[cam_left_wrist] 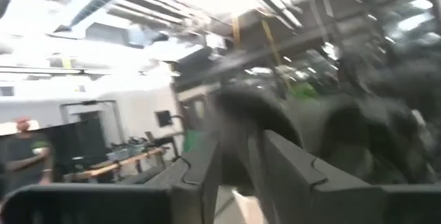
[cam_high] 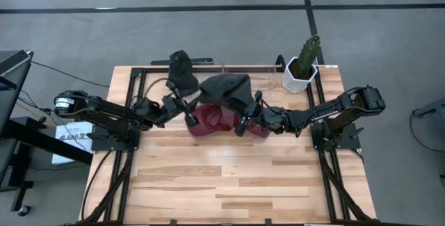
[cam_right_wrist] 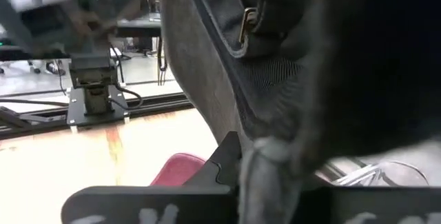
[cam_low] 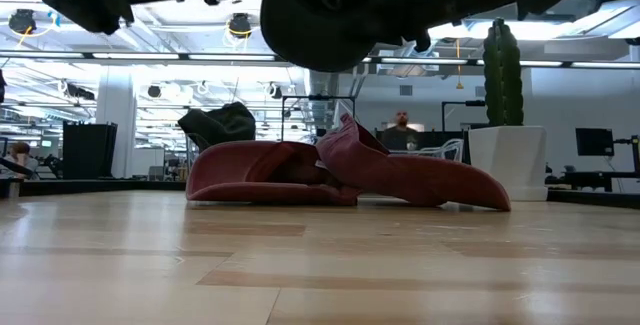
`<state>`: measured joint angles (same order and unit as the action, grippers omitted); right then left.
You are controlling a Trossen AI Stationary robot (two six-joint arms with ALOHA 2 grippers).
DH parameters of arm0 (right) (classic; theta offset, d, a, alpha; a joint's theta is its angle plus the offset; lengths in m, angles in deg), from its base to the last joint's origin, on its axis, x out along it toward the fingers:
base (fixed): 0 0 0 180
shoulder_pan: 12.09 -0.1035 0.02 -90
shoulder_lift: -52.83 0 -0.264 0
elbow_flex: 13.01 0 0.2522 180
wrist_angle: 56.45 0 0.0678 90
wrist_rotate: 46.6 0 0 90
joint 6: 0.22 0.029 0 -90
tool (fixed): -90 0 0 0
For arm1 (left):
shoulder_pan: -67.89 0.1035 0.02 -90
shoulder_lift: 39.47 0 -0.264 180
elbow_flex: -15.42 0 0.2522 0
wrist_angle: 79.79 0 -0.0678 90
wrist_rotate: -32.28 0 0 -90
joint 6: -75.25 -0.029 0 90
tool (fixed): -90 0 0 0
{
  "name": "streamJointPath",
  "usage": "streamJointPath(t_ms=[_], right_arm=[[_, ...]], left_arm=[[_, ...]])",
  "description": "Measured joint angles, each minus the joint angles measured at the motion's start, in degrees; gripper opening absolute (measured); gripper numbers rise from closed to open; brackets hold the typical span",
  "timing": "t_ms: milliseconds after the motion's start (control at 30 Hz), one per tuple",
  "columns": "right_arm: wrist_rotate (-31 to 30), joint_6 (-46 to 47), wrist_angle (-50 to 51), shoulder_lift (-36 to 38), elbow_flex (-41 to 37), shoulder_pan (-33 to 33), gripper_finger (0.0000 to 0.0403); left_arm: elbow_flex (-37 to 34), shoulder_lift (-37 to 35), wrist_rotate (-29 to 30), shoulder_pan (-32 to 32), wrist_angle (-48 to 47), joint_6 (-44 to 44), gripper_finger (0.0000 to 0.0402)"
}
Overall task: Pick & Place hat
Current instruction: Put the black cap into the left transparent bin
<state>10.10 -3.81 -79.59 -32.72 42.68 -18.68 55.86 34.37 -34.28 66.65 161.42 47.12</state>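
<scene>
A dark grey hat (cam_high: 226, 87) of soft woven cloth hangs above the middle of the far half of the bench (cam_high: 229, 184), held up off the surface. In the right wrist view its fabric shows a fine ribbed weave, a stitched strap and a small brass-coloured buckle. The right tool (cam_high: 243, 119) comes in from the right and is pinching the hat's crumpled edge; that view shows the cloth bunched between its dark fingers (cam_right_wrist: 224, 162). The left tool (cam_high: 186, 113) reaches in from the left, just beside the hat's left side; its fingers (cam_left_wrist: 200, 176) stand slightly apart with a narrow gap, and whether they hold any cloth cannot be told.

Under the hat lie two maroon baseball caps with curved brims, overlapping side by side on the pale wooden planks. A second dark hat (cam_high: 182, 71) sits toward the far left, near the black frame rail.

At the far right corner stands a white faceted pot (cam_high: 300, 75) with angular sides; in it is an upright green cactus (cam_high: 310, 49).
</scene>
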Motion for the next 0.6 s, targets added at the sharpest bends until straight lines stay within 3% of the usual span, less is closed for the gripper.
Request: streamJointPath(t_ms=[300, 367, 467, 600], right_arm=[[-6.87, -1.54, 3.97, 0.00, -0.20, -0.04, 0.0003], [-8.05, -2.40, 3.90, 0.01, -0.20, 0.01, 0.0003], [-10.13, -2.49, 3.88, 0.02, -0.20, 0.06, 0.0003], [-13.62, -2.47, 4.68, 0.07, -0.20, 0.39, 0.0003]], left_arm=[[0.13, -11.43, 7.97, 0.77, 0.74, -5.70, 0.0113], [0.13, -13.05, 5.63, 1.66, 0.77, -2.43, 0.0113], [0.51, -14.07, -2.78, 3.22, -3.64, 2.83, 0.0108], [5.79, -13.05, -10.35, 4.64, -22.05, 9.29, 0.0099]])
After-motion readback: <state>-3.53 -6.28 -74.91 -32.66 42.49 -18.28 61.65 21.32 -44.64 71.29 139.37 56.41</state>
